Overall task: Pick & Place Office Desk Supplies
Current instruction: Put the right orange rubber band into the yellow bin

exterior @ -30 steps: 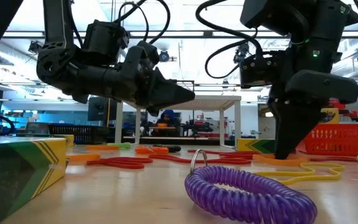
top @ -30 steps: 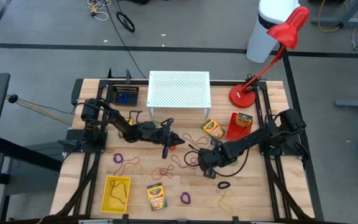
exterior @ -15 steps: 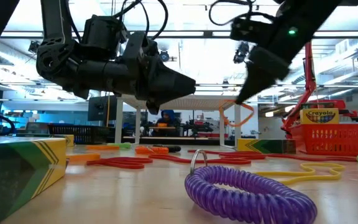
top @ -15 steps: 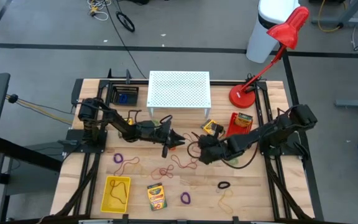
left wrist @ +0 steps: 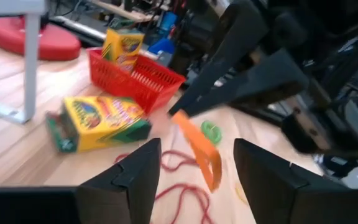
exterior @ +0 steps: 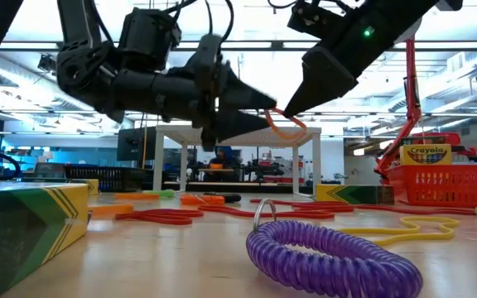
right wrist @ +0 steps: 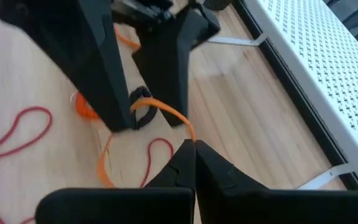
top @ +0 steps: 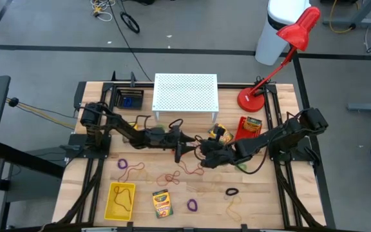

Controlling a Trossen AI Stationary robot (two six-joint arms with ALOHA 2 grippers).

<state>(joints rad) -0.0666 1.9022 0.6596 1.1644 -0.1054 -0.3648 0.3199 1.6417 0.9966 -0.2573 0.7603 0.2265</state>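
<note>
Now we see the right gripper (right wrist: 194,149) pinched tight on a thin orange elastic loop (left wrist: 199,149), held up in the air over the middle of the wooden table (top: 263,206). The left gripper (left wrist: 194,168) waits part open just beside it. We think the loop could slip off and drop if the 2 grippers bump or the left one shuts too early.

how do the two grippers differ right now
The left gripper stands open, empty, its fingers either side of the orange band. The right gripper is shut on that orange band, holding it up off the table. Both are dark two-finger grippers, meeting nose to nose above the table's middle.
</note>
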